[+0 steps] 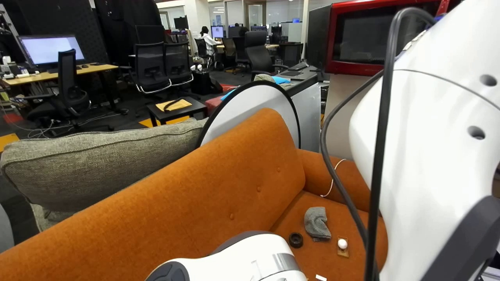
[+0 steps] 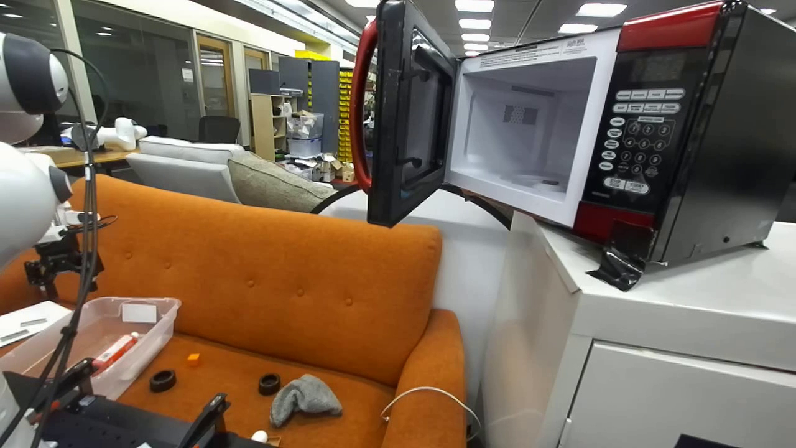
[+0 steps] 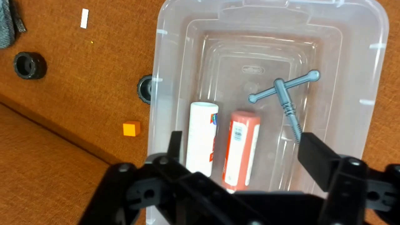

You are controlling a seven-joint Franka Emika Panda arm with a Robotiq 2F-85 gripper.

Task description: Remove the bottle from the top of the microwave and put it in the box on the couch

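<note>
On the seat of the orange couch [image 2: 267, 261], a clear plastic box [image 3: 356, 68] is placed, and inside it are seen a white bottle [image 3: 201, 140] and a red bottle [image 3: 240, 150]; which one is the task's cannot be told. Both are laid on their sides, their long ways running nearly along the box's side walls. The red bottle's white-tipped end is pointed toward the couch's back. Over them the hand [image 3: 242, 140] is held with its fingers [image 3: 315, 159] spread far apart, and the red bottle is seen in the gap, apart from both.

The white bottle is tucked near one side wall, with a thin gap beside the red one. Just past that wall, a black ring [image 3: 143, 89] and an orange cube [image 3: 131, 128] are seen on the woven cloth. Toward the other side wall, a grey-blue T-shaped tool [image 3: 282, 93] is laid, and bare smooth floor is left between it and the end wall. Near a corner of the pale cabinet [image 2: 671, 330], the shiny red-and-black microwave [image 2: 647, 137] is set, its door [image 2: 413, 124] swung out.
</note>
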